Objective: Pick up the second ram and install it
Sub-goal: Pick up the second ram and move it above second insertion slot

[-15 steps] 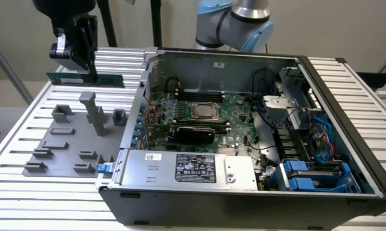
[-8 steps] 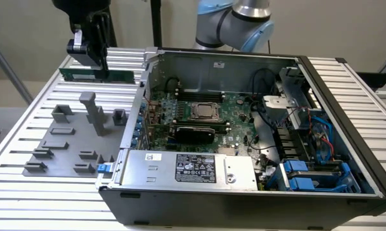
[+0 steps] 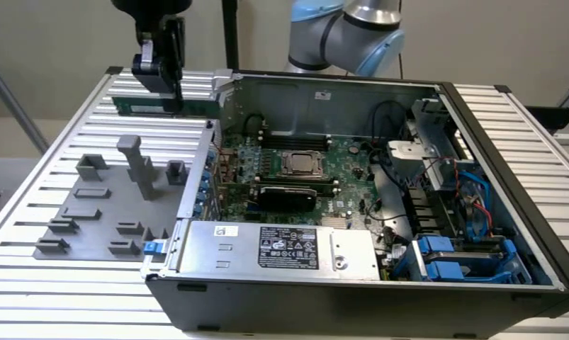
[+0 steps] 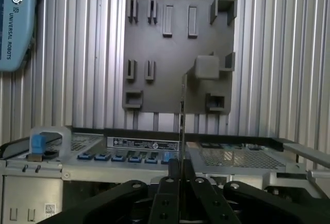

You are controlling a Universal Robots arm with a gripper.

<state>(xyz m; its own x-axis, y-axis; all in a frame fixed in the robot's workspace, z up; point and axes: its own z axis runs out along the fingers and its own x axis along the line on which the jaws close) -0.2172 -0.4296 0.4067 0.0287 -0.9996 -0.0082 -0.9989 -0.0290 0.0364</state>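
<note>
Being held clear above the slatted worktop (image 3: 38,283), just beside the open computer case's (image 3: 360,304) wall, the second ram (image 3: 137,106) is being gripped near mid-length by the hand (image 3: 173,98), closed on its flat faces. Thin, light and stiff, the board is judged fragile, with chips and contacts best avoided. The hand is being pointed downward, the stick hanging level.

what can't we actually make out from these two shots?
1. Ram stick: its middle is covered by the tool in the exterior view. It is edge-on in the wrist view, so its chips are hidden.
2. Motherboard memory slots: too small in the exterior view to tell which are free.
3. Arm: cut off by the exterior view's top edge.
</note>
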